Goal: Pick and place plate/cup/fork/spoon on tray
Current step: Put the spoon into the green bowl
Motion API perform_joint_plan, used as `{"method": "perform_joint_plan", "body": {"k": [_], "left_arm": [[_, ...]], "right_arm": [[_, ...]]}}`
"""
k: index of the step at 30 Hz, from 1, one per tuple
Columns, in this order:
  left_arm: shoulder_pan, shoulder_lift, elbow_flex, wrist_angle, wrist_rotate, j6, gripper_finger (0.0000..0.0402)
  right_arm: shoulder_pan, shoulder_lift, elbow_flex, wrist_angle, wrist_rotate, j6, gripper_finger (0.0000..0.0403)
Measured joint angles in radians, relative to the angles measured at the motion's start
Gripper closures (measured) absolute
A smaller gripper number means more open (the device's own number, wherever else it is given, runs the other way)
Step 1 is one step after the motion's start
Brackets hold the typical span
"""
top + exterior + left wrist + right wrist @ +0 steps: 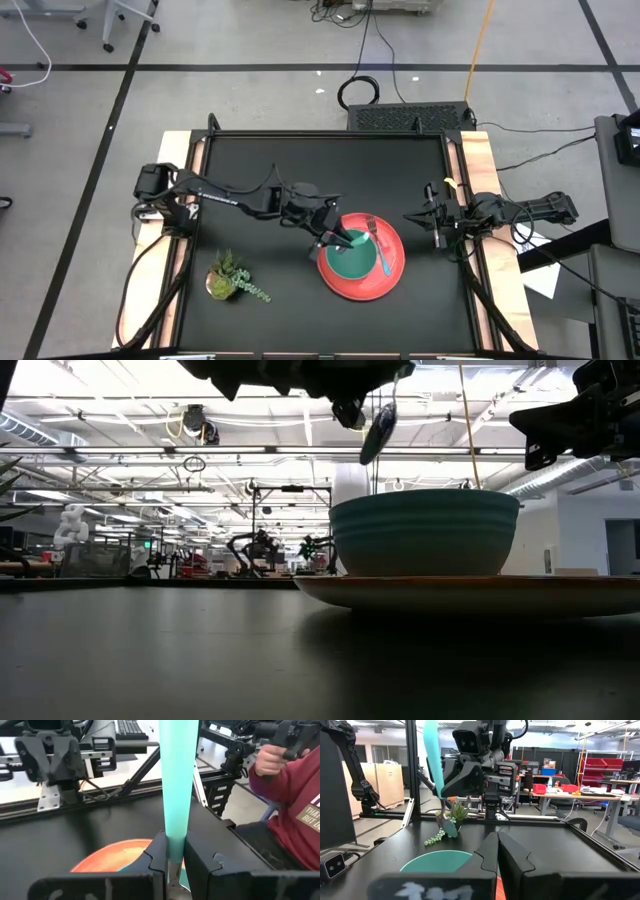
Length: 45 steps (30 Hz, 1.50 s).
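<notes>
Black matting covers the table (260, 170), with a small potted plant (228, 278) near its left front. On the coral-red tray (392, 283) sits the teal cup (350, 262), and the fork (380, 245) lies across the tray just right of the cup, handle pointing toward the near edge. The left gripper (338, 238) hangs above the cup's left rim, clenched on the spoon (378, 428), whose teal handle runs up between the fingers (157, 852) while the oval head dangles downward, clear of the cup. So the spoon's long axis is near vertical, and the tray lies directly below. The right gripper (437, 228) waits at the table's right edge, fingers closed and empty.
</notes>
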Motion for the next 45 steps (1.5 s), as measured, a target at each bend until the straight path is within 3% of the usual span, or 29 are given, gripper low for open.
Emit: {"method": "perform_joint_plan", "body": {"k": [15,26,45], "left_arm": [[0.015,0.106,0.051,0.159,0.006,-0.114,0.0362],[0.018,0.273,0.278,-0.193,0.027,-0.007,0.0362],[0.027,0.328,0.296,-0.232,-0.002,0.085,0.0362]], "right_arm": [[0.000,0.001,0.000,0.001,0.000,0.000,0.0403],[0.000,0.019,0.000,0.008,0.000,0.005,0.0403],[0.000,0.020,0.000,0.005,0.000,0.007,0.0403]]}}
